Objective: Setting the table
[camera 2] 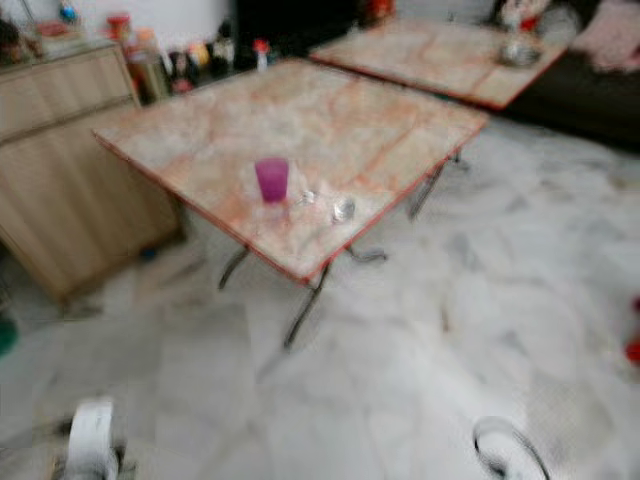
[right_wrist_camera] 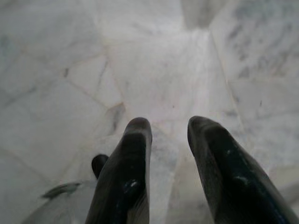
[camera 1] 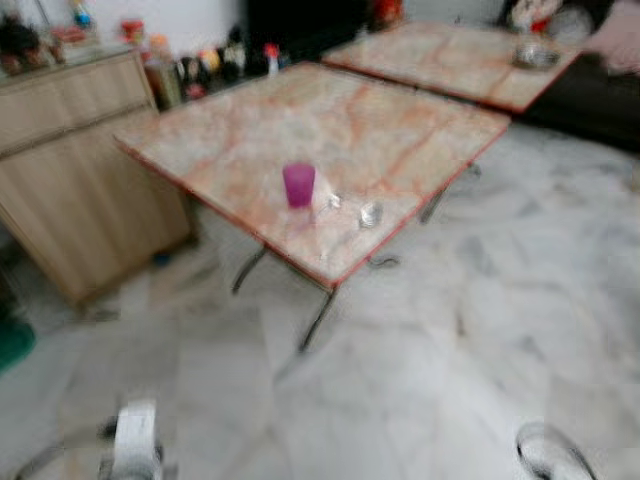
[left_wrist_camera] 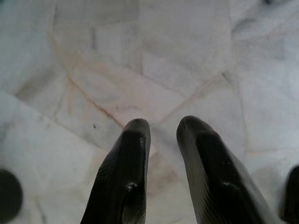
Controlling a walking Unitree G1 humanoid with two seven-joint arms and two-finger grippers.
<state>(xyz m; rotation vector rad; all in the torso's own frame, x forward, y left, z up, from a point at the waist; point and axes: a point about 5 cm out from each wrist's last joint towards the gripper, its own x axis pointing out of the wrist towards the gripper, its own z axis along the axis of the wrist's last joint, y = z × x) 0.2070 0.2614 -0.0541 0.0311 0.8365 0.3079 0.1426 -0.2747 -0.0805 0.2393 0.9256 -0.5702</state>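
Note:
A magenta cup (camera 1: pixel 298 185) stands near the front corner of a pink marble-topped table (camera 1: pixel 240 130). Beside it lie small clear glass items (camera 1: pixel 370 214), too blurred to name. Both arms hang low; the left arm (camera 1: pixel 134 440) and right arm (camera 1: pixel 548 452) show at the bottom edge of the eye views. My left gripper (left_wrist_camera: pixel 162 125) points at the marble floor, fingers a little apart with nothing between them. My right gripper (right_wrist_camera: pixel 169 125) likewise hangs over the floor, open and empty.
A wooden sideboard (camera 1: pixel 70 170) stands left of the table, with bottles (camera 1: pixel 200 68) behind it. A second marble table (camera 1: pixel 455 60) sits at the back right with a metal item (camera 1: pixel 535 52) on it. White marble floor (camera 1: pixel 480 330) spreads in front.

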